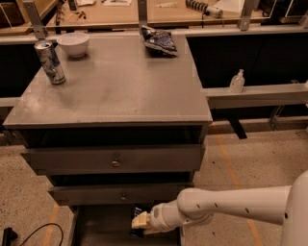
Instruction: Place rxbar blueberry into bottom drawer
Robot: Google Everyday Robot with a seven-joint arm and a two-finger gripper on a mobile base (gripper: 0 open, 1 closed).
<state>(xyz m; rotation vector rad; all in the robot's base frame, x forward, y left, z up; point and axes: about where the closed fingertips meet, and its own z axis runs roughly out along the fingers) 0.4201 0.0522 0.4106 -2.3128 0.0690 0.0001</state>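
Standing on a pale speckled floor (269,153) crossed by an orange line (230,166), the grey metal cabinet (120,86) fills the middle of the room. On its flat top, a drink can (49,62) stands upright at the far left. A white bowl (73,44) sits just behind the can, and a crumpled blue-and-white chip bag (160,40) lies at the back edge. Behind the cabinet runs a wooden workbench (120,14) strewn with small items. To the right, a grey ledge (269,93) carries a small clear pump bottle (236,81). A black cable (36,231) loops across the floor at the lower left.

Two shallow drawers, each with a small round knob (115,162), sit above the bottom drawer (98,226), which is pulled out and shows a dark interior.

The white arm (240,204) reaches in from the right, low and roughly level. Its gripper (140,222) sits over the right part of the open bottom drawer, just below the middle drawer's front. The rxbar blueberry (138,212) shows as a dark sliver standing out above and below the beige fingertips, and the pincer seems clamped on it, though the shadow makes the contact hard to read. Held there, the bar is above the drawer's dark floor and inside its outline.
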